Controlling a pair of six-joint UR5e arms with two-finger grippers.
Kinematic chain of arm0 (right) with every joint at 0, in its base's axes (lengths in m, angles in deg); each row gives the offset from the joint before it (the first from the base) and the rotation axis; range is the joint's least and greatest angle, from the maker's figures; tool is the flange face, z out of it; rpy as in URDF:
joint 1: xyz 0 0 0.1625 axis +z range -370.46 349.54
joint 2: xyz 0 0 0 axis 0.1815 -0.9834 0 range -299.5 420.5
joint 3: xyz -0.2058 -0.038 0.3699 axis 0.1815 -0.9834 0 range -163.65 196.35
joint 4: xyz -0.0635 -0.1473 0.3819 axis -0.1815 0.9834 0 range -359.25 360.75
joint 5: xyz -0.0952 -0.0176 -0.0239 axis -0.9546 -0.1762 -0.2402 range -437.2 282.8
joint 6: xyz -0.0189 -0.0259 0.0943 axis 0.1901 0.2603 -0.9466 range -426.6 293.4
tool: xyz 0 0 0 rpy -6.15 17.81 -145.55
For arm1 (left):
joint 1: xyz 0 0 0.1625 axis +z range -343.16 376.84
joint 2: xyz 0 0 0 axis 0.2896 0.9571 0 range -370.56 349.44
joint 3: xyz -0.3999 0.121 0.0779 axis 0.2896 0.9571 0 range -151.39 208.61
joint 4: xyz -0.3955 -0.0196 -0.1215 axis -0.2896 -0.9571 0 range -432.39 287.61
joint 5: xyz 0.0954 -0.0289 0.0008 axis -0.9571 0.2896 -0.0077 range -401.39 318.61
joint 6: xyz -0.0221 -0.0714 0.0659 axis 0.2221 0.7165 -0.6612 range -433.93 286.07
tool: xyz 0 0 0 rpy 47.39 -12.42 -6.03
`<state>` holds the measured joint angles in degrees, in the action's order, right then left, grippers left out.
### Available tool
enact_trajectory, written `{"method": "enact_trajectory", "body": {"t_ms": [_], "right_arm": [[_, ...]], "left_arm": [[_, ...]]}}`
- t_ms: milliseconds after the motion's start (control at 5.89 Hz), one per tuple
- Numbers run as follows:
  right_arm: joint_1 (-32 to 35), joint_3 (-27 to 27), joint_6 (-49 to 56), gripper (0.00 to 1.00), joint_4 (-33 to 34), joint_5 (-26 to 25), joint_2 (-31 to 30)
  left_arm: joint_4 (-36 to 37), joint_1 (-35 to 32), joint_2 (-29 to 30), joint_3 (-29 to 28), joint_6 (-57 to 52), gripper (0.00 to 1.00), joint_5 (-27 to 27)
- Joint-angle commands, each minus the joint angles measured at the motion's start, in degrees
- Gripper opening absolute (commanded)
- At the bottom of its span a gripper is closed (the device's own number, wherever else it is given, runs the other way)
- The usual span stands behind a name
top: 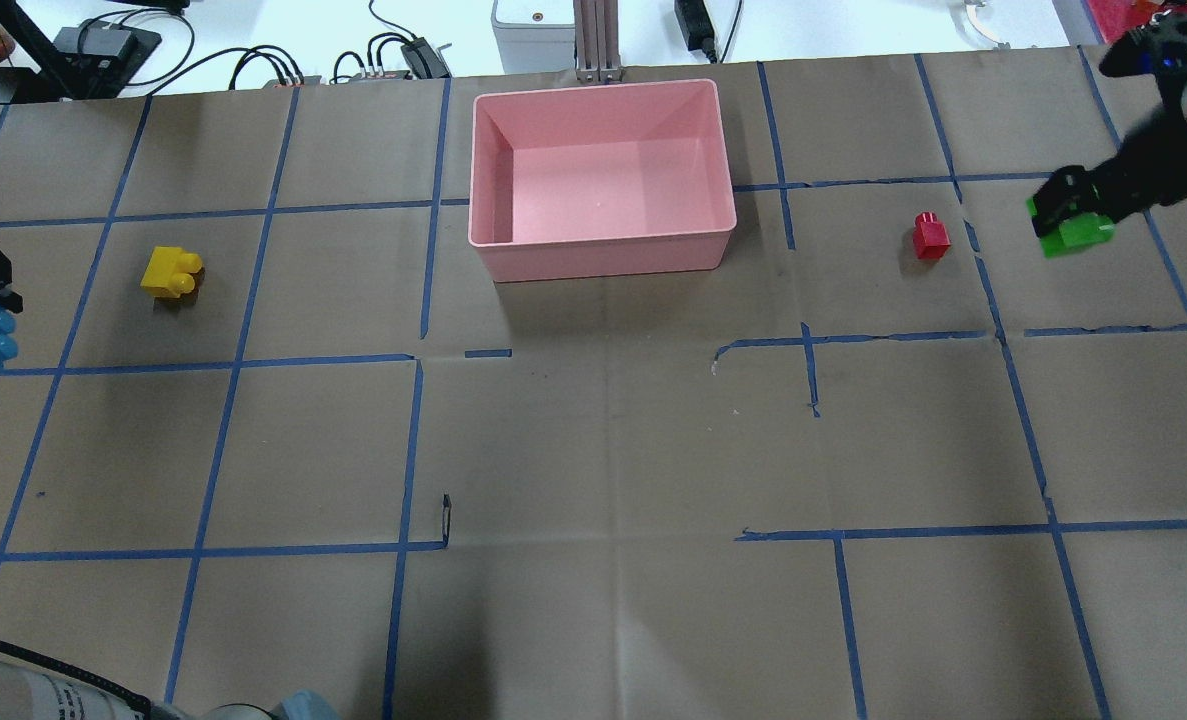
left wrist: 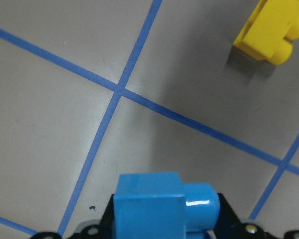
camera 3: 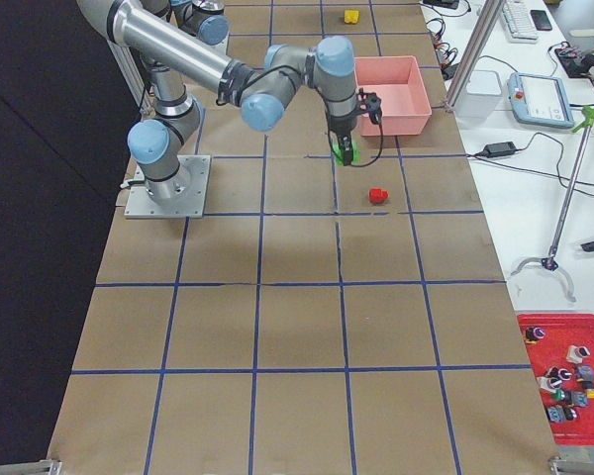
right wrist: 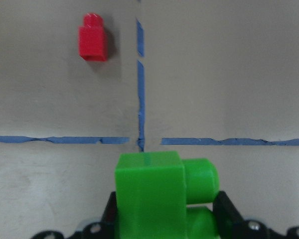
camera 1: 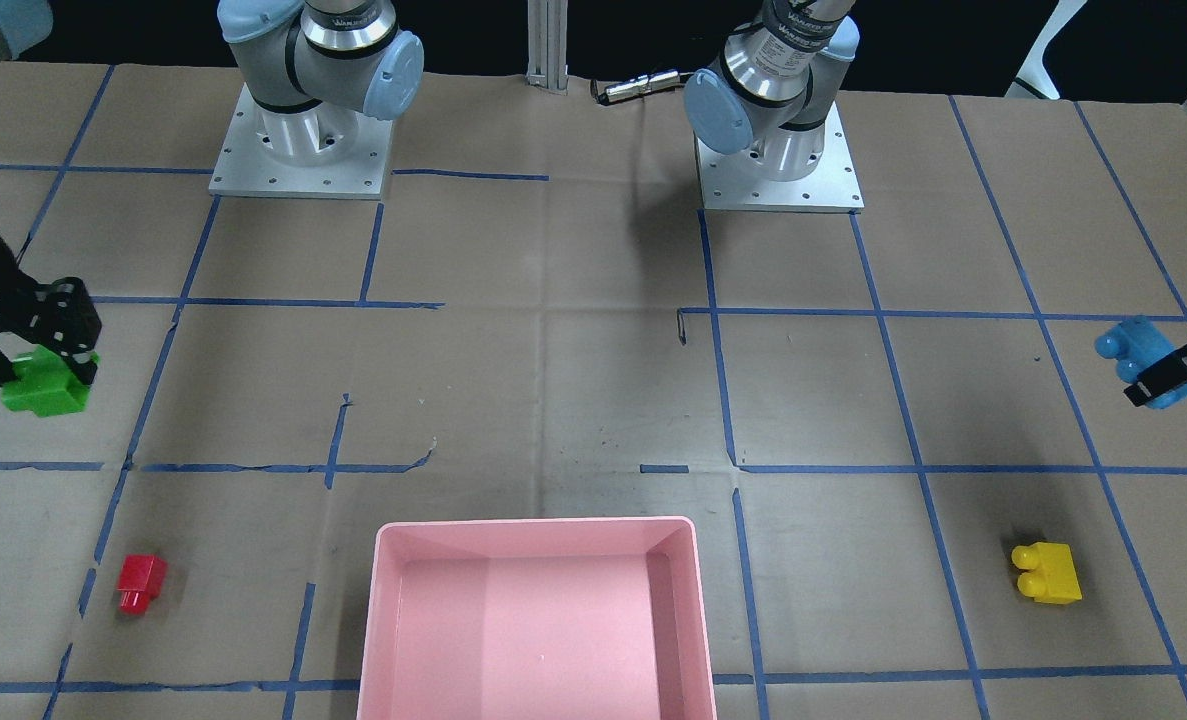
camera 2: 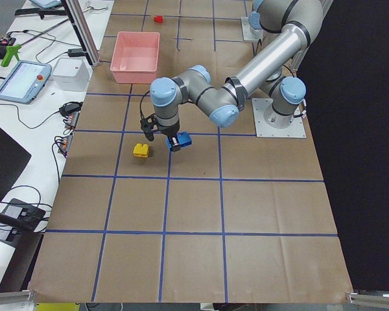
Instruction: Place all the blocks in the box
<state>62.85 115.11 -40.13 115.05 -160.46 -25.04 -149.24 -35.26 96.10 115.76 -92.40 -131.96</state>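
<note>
Pink plastic tray point(camera 1: 535, 522), shallow and rectangular, sits nearest on the brown paper worktop point(camera 1: 553, 380). A small red studded brick point(camera 1: 140, 583) and a yellow studded brick point(camera 1: 1048, 572) lie well apart on either side of it. Farther back, the right end effector point(camera 1: 41, 372) clamps a green studded brick point(camera 1: 45, 390), and the left end effector point(camera 1: 1178, 372) grips a light blue studded brick point(camera 1: 1133, 350).

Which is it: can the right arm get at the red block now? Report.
Probably not yet. The right claw is shut on the green block, so it has no free grip. The way looks open though: the red block lies alone close by, with nothing between.
</note>
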Motion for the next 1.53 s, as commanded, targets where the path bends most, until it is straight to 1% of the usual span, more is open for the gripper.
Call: {"method": "enact_trajectory", "body": {"t_ms": [0, 170, 340, 509, 679, 849, 1019, 1189, 1358], "right_arm": [[16.5, -11.5, -5.7, 0.03, 7.8, 8.7, 10.8], [22.0, -17.7, -7.0, 0.03, 16.2, 10.4, 19.6], [25.4, -24.2, -9.1, 0.04, 19.9, 11.3, 26.9], [27.2, -25.8, -10.4, 0.09, 21.7, 11.2, 30.1], [27.7, -25.6, -11.0, 0.99, 20.8, 10.9, 30.3], [27.6, -26.6, -10.6, 1.0, 20.8, 10.6, 29.8], [26.9, -26.2, -10.5, 1.0, 20.0, 10.0, 28.7], [23.8, -25.4, -10.6, 1.0, 9.6, 6.8, 24.6], [18.6, -24.8, -10.4, 1.0, -7.3, 1.9, 19.9]], "left_arm": [[-3.1, -5.2, 1.8, -5.8, -1.2, 0.13, 0.7], [-3.1, -9.4, 2.9, -7.9, -0.3, 0.14, 0.7], [-3.2, -13.9, 5.9, -12.6, 1.4, 0.14, 0.5], [-5.2, -18.2, 10.7, -19.7, 3.9, 0.14, 0.5], [-7.7, -22.7, 16.4, -27.5, 7.3, 0.14, 0.6], [-9.5, -26.4, 20.7, -33.8, 11.0, 0.14, 2.2], [-9.5, -30.2, 23.1, -36.3, 15.0, 0.14, 3.5], [-9.5, -34.5, 23.5, -36.6, 19.8, 0.14, 3.6], [-9.4, -39.9, 23.5, -36.4, 25.4, 0.14, 3.0]]}}
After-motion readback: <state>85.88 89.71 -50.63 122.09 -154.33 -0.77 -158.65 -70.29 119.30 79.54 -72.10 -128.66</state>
